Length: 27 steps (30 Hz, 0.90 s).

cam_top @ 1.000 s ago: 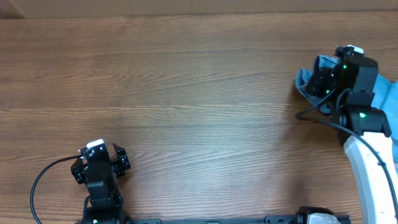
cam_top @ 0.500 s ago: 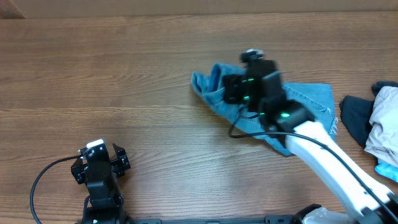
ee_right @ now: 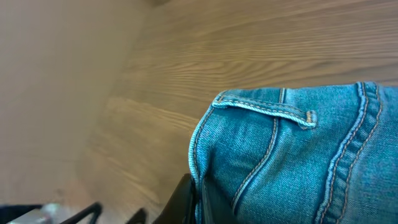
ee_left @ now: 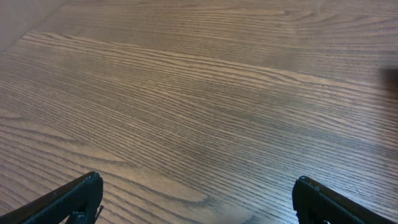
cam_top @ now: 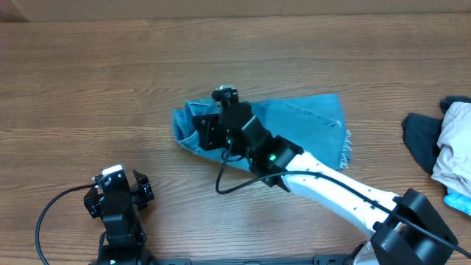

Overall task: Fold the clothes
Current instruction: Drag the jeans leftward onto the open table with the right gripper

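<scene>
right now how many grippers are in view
2: left gripper, open, over the table's near-left part; right gripper mid-table, shut on the jeans. None looks hidden.

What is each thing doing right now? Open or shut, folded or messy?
jeans: partly lifted off the table, rumpled at one end, not neatly folded.
right gripper: shut on the jeans at the rumpled end.
left gripper: wide open, holding nothing, over bare table.
pile of other clothes: heaped at the table's right edge, unfolded.
</scene>
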{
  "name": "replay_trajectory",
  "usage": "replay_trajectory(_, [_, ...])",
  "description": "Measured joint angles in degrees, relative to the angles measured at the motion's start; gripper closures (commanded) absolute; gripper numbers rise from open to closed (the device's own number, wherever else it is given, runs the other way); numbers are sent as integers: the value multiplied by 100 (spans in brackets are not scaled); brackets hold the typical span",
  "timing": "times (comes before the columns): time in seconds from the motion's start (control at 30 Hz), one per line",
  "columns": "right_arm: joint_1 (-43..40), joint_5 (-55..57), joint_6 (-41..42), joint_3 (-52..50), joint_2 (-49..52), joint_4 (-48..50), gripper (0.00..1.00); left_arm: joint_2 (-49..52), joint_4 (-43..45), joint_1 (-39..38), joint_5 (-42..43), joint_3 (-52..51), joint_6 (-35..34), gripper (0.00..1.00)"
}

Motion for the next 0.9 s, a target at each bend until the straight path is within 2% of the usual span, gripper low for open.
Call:
replay_trajectory(0.23, [166,-37,448,0,0,323,95,0,0,0,0,0,-2,0])
replay_trajectory(0.27, [166,-35,511,0,11,420,86,0,0,0,0,0,-2,0])
replay_trajectory(0.33, [166,-35,610,0,50,671,81,0,0,0,0,0,-2,0])
replay_trajectory(0.47, [170,-63,702,44,175,1130,61,0,0,0,0,0,-2,0])
replay_trajectory(0.53, [164,-66,452,59,223,1147,54,0,-2,0,0,0,-2,0])
replay_trajectory(0.63, [22,28,-153,297,221,205,46,0,-2,0,0,0,-2,0])
replay_trajectory(0.73, [-651,662,-671,846,63,-2107,35,0,0,0,-2,0,-2,0])
replay_trajectory(0.83, [-1766,1290,-911,1239,-142,-3866,23,0,-4,0,0,0,0,0])
replay_trajectory(0.9, [-2750,1558,-1005,1316,-212,-4747,20,0,-4,0,2,0,-2,0])
